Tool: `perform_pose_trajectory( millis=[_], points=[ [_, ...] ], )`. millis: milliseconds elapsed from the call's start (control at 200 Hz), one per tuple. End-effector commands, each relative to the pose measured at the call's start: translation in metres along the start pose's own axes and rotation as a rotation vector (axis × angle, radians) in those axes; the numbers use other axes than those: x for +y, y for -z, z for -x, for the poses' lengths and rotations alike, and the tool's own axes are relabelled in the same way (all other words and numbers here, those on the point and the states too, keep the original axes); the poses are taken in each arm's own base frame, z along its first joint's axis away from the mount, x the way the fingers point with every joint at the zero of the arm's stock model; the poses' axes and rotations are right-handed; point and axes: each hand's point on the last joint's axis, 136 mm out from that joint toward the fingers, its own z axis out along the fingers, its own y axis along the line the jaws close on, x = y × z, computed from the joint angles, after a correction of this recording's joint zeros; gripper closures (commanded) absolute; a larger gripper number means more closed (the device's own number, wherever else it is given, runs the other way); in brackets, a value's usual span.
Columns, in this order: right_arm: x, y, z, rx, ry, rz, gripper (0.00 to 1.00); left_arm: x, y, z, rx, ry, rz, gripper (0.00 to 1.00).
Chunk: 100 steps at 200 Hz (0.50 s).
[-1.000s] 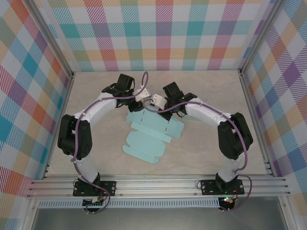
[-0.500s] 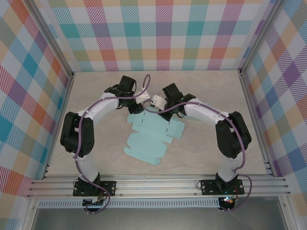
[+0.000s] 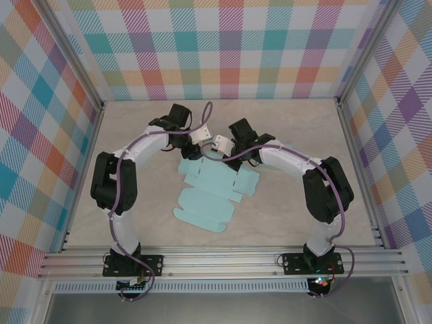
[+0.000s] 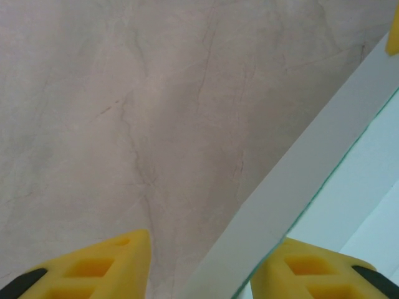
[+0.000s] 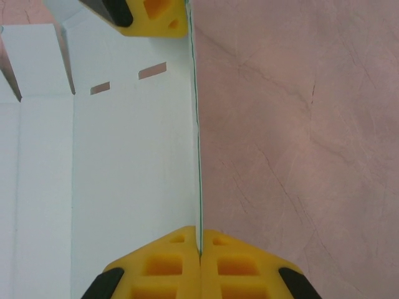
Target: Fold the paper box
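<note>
The paper box (image 3: 209, 192) is a pale teal blank lying mostly flat mid-table. Both arms meet over its far edge. My right gripper (image 5: 199, 240) is shut on the thin raised edge of the box (image 5: 124, 156), pinching it between the yellow pads. In the left wrist view the box's lifted flap (image 4: 299, 180) runs diagonally between the jaws of my left gripper (image 4: 212, 240), which stand apart, the flap close to the right finger (image 4: 312, 268). From above, the left gripper (image 3: 194, 148) and right gripper (image 3: 228, 155) sit close together.
The table (image 3: 283, 216) is beige marbled, walled by checked panels (image 3: 229, 40) on three sides. An aluminium rail (image 3: 223, 260) carrying both arm bases runs along the near edge. A purple cable (image 3: 206, 111) loops above the left wrist.
The left gripper's jaws have widened around the flap, and the left arm's elbow has swung toward the middle. The right gripper has kept its pinch on the edge.
</note>
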Motion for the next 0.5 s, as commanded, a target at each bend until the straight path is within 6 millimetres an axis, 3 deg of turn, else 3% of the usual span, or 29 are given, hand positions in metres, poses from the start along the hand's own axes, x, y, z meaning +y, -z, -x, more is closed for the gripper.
perform_pose_trajectory(
  millis=[0, 100, 210, 495],
  points=[
    [0.0, 0.0, 0.012, -0.055, 0.025, 0.017, 1.0, -0.002, 0.005, -0.002, -0.032, 0.001, -0.053, 0.58],
    [0.001, -0.001, 0.012, -0.052, 0.024, 0.02, 1.0, 0.0, 0.008, -0.001, -0.042, -0.001, -0.054, 0.61],
    [0.0, -0.004, 0.013, -0.051, 0.018, 0.03, 1.0, -0.005, 0.01, 0.005, -0.061, -0.005, -0.09, 0.72],
    [-0.004, -0.006, 0.018, -0.051, -0.014, 0.027, 1.0, -0.009, -0.002, 0.001, 0.002, -0.026, -0.061, 0.88]
  ],
)
